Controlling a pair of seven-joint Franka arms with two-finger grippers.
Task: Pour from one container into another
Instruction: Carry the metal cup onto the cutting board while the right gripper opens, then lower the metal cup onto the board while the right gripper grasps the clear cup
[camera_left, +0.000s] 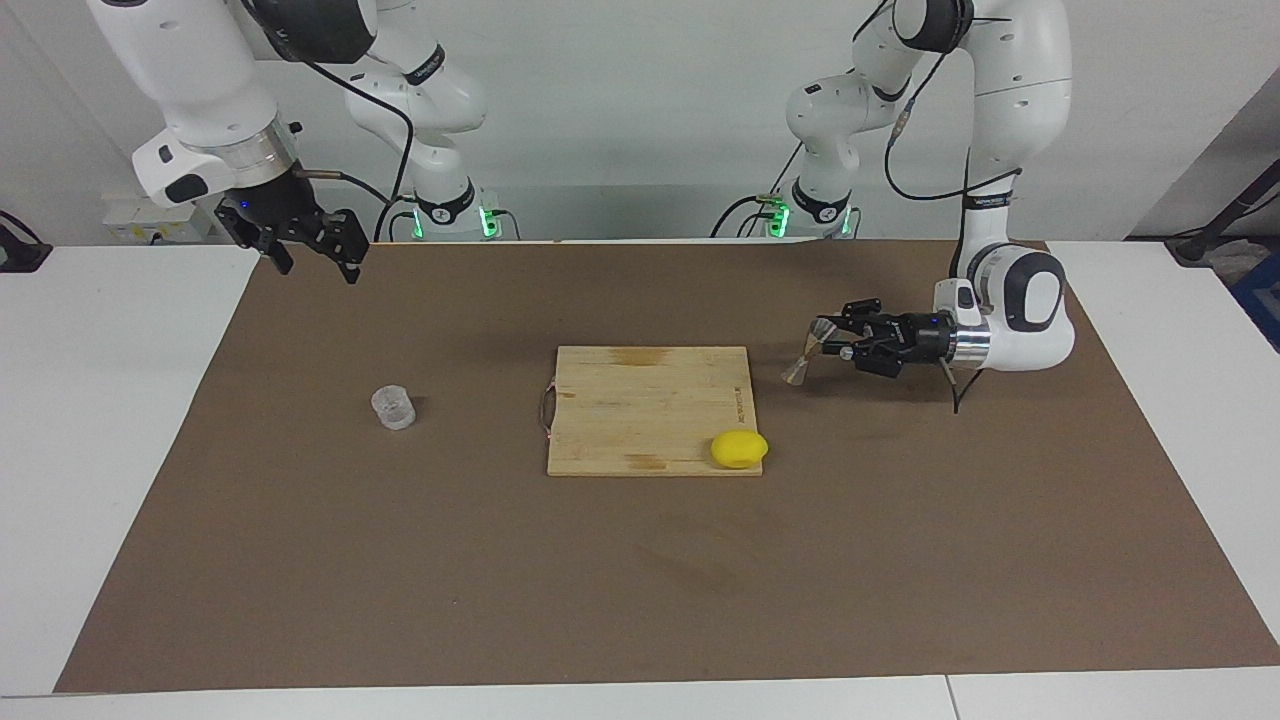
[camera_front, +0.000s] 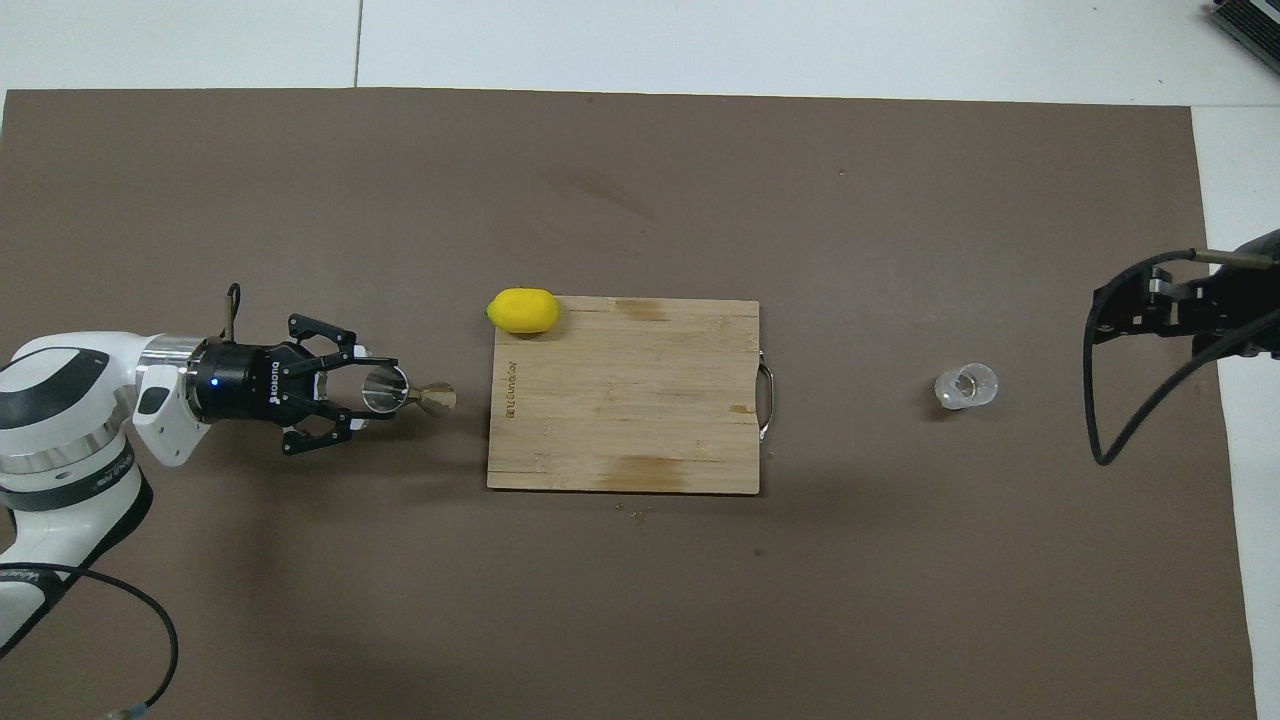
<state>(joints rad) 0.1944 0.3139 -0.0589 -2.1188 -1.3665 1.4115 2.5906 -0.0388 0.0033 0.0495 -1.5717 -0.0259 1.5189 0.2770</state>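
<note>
The small clear plastic cup (camera_left: 393, 407) (camera_front: 966, 386) stands on the brown mat toward the right arm's end of the table. My left gripper (camera_left: 836, 336) (camera_front: 368, 390) is shut on the upper cone of the grey metal jigger (camera_left: 808, 352) (camera_front: 405, 393). It holds the jigger tilted, well above the mat, just beside the cutting board's edge at the left arm's end. My right gripper (camera_left: 320, 265) (camera_front: 1110, 315) hangs open and empty, raised over the mat's edge at the right arm's end, apart from the cup.
A wooden cutting board (camera_left: 640, 400) (camera_front: 620, 400) lies at the middle of the mat, its metal handle toward the cup. A yellow lemon (camera_left: 739, 449) (camera_front: 522, 311) rests on the board's corner farthest from the robots, toward the left arm's end.
</note>
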